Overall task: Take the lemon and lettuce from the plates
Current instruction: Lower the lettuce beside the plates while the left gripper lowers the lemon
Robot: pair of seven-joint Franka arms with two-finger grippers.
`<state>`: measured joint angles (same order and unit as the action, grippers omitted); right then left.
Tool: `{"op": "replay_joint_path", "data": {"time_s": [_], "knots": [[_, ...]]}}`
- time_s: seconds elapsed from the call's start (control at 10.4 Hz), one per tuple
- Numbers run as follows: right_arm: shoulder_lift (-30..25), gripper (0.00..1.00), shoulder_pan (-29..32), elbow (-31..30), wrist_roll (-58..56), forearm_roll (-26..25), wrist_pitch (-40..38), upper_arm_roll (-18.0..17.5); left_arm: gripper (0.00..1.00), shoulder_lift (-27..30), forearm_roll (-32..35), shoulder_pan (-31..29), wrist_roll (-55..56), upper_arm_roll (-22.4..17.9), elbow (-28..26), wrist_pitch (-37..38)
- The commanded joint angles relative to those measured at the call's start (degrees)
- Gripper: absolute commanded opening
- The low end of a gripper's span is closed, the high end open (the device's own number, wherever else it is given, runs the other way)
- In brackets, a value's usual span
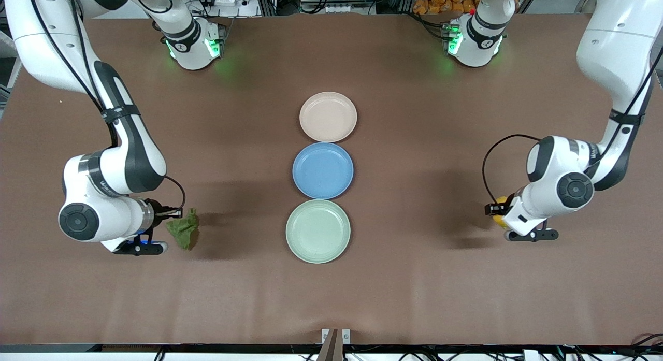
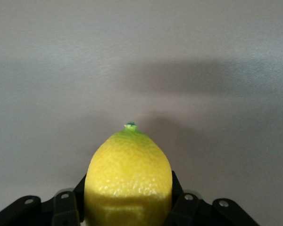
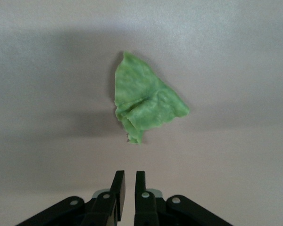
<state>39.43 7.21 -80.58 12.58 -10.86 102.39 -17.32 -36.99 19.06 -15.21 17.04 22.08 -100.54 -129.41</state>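
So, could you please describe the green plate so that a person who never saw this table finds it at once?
Three round plates lie in a row down the middle of the brown table. The pale mint green plate is the one nearest the front camera, right beside the blue plate. It holds nothing, and only its colour sets it apart.

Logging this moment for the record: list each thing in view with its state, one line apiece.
lemon: clamped in the left pincer, off its plate.
lettuce: crumpled, lying on the table, released.
right pincer: nearly shut, holding nothing, above the table beside the lettuce.
beige-pink plate: upright, nothing on it.
blue plate: upright, nothing on it.
mint green plate: upright, nothing on it.
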Motion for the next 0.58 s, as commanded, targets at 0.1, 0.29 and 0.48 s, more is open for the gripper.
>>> {"op": "replay_joint_path", "data": {"time_s": [0.1, 0.29, 0.48], "knots": [[-3.9, 0.73, 1.9, -3.4, -2.2, 0.5, 1.1, -1.1, 0.00, -4.7, 2.7, 1.2, -1.0, -0.3, 3.4, -2.3], [-6.4, 1.00, 2.6, -1.7, -3.5, 0.1, 1.1, -1.0, 0.69, -4.8, 5.7, 1.2, -1.0, -0.3, 3.5, -3.6], [-9.4, 1.00, 4.4, -1.5, -9.5, 0.0, 1.1, -0.9, 1.00, -3.7, 6.2, 0.4, -1.0, -0.3, 3.7, -3.7]]}}
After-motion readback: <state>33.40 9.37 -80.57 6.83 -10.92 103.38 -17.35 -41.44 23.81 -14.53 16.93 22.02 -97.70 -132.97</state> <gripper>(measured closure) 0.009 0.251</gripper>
